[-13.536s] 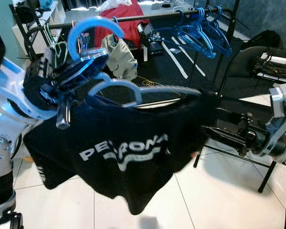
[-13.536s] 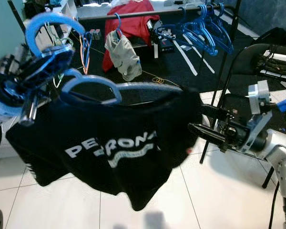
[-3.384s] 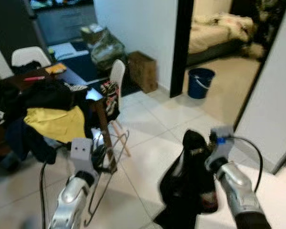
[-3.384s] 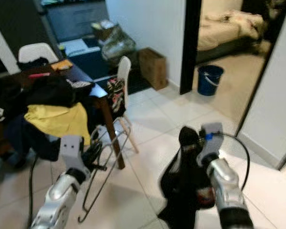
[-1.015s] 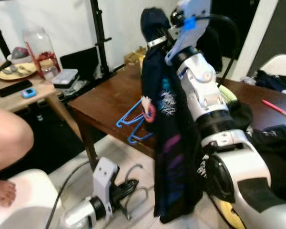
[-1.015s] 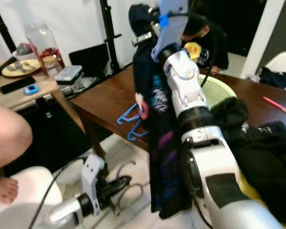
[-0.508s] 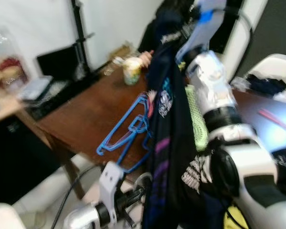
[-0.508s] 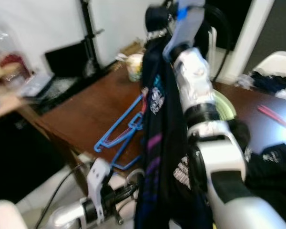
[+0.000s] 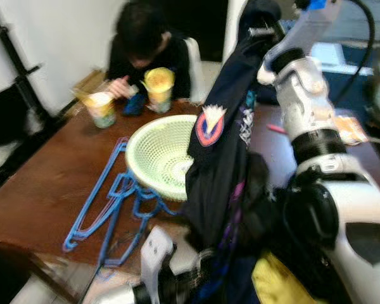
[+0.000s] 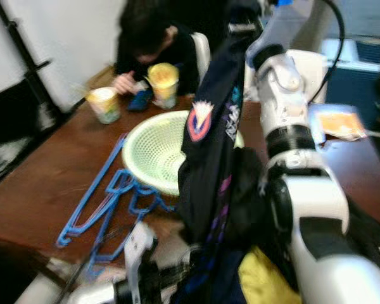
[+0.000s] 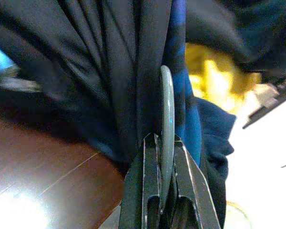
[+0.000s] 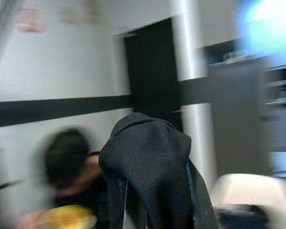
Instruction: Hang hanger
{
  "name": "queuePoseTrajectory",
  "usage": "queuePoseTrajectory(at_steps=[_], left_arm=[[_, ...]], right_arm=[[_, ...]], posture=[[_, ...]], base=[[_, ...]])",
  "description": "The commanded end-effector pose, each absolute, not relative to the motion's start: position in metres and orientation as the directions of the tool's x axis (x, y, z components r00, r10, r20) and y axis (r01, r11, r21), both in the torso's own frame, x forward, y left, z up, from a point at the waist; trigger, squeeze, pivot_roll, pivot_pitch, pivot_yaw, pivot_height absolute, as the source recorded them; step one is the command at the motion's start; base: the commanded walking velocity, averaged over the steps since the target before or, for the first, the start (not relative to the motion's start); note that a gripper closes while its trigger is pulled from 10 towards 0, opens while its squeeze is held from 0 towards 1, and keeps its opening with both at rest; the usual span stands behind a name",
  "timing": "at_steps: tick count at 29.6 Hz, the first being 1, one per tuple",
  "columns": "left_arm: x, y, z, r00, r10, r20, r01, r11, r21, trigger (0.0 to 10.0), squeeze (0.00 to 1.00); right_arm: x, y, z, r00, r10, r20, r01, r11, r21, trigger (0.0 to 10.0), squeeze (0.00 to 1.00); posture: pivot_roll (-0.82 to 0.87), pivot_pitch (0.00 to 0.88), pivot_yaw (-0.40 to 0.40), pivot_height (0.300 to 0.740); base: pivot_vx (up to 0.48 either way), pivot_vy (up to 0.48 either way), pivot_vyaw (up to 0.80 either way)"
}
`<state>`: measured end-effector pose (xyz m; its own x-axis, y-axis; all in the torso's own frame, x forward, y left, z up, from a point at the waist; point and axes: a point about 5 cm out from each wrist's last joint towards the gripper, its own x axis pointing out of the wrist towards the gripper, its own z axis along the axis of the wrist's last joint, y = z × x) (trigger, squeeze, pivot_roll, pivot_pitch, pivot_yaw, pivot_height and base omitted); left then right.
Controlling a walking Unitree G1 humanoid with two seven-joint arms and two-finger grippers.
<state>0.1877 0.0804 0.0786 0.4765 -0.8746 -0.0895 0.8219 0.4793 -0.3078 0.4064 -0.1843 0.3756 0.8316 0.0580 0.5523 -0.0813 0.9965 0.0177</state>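
Note:
My right gripper (image 9: 261,26) is raised high and shut on the top of a dark garment (image 9: 218,171) with a red-and-white badge. The cloth hangs down in front of my right arm and drapes over the fingers (image 12: 198,200) in the right wrist view. Low at the front, my left gripper (image 11: 165,140) is shut on the thin grey wire of a hanger (image 11: 167,100), pressed against the garment's folds. Several blue hangers (image 9: 107,202) lie in a loose pile on the brown table (image 9: 38,190).
A pale green mesh basket (image 9: 158,152) stands on the table beside the blue hangers. A person (image 9: 145,44) sits at the far side, with two cups (image 9: 159,88) in front of them. Dark and yellow clothes (image 9: 278,285) are heaped at my lower right.
The camera has swung, so the basket and the seated person are now in view. The right arm still holds the garment high, and the left gripper stays low.

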Motion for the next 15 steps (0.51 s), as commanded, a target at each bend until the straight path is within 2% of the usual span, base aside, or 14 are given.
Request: queuePoseTrajectory(at_steps=[1, 4, 6, 9, 10, 12, 13, 15], left_arm=[[0.184, 0.082, 0.074, 0.459, -0.882, -0.109, 0.820, 0.468, -0.329, 10.0, 0.00], [0.184, 0.083, 0.075, 0.461, -0.881, -0.107, 0.819, 0.468, -0.331, 10.0, 0.00], [0.183, 0.083, 0.075, 0.461, -0.881, -0.106, 0.819, 0.468, -0.333, 10.0, 0.00], [0.183, 0.083, 0.075, 0.461, -0.881, -0.106, 0.819, 0.468, -0.333, 10.0, 0.00], [0.183, 0.083, 0.075, 0.459, -0.882, -0.105, 0.819, 0.466, -0.334, 10.0, 0.00], [0.183, 0.083, 0.075, 0.459, -0.882, -0.105, 0.819, 0.466, -0.334, 10.0, 0.00], [0.183, 0.083, 0.075, 0.456, -0.884, -0.105, 0.820, 0.463, -0.337, 10.0, 0.00], [0.183, 0.083, 0.075, 0.456, -0.884, -0.105, 0.820, 0.463, -0.337, 10.0, 0.00]], right_arm=[[0.405, -0.176, 0.386, 0.810, 0.057, 0.583, -0.072, 0.997, 0.003, 10.0, 0.00], [0.406, -0.188, 0.386, 0.826, -0.001, 0.564, 0.010, 1.000, -0.013, 10.0, 0.00], [0.412, -0.184, 0.374, 0.882, 0.041, 0.470, 0.025, 0.991, -0.132, 10.0, 0.00], [0.412, -0.184, 0.374, 0.882, 0.041, 0.470, 0.025, 0.991, -0.132, 10.0, 0.00], [0.416, -0.176, 0.361, 0.910, 0.113, 0.399, -0.028, 0.976, -0.215, 10.0, 0.00], [0.416, -0.176, 0.361, 0.910, 0.113, 0.399, -0.028, 0.976, -0.215, 10.0, 0.00], [0.419, -0.155, 0.336, 0.921, 0.274, 0.275, -0.165, 0.918, -0.361, 10.0, 0.00], [0.419, -0.155, 0.336, 0.921, 0.274, 0.275, -0.165, 0.918, -0.361, 10.0, 0.00]], posture=[[0.06, 0.000, 0.005, 0.740], [0.06, 0.000, 0.007, 0.740], [0.05, 0.000, 0.007, 0.740], [0.05, 0.000, 0.007, 0.740], [0.05, 0.000, 0.009, 0.740], [0.05, 0.000, 0.009, 0.740], [0.04, 0.000, 0.014, 0.740], [0.04, 0.000, 0.014, 0.740]], base=[[0.000, 0.000, -0.79], [0.000, 0.000, -0.79], [0.000, 0.000, -0.78], [0.000, 0.000, -0.77], [0.000, 0.000, 0.00], [0.000, 0.000, 0.00], [0.000, 0.000, 0.00], [0.000, 0.000, 0.00]])
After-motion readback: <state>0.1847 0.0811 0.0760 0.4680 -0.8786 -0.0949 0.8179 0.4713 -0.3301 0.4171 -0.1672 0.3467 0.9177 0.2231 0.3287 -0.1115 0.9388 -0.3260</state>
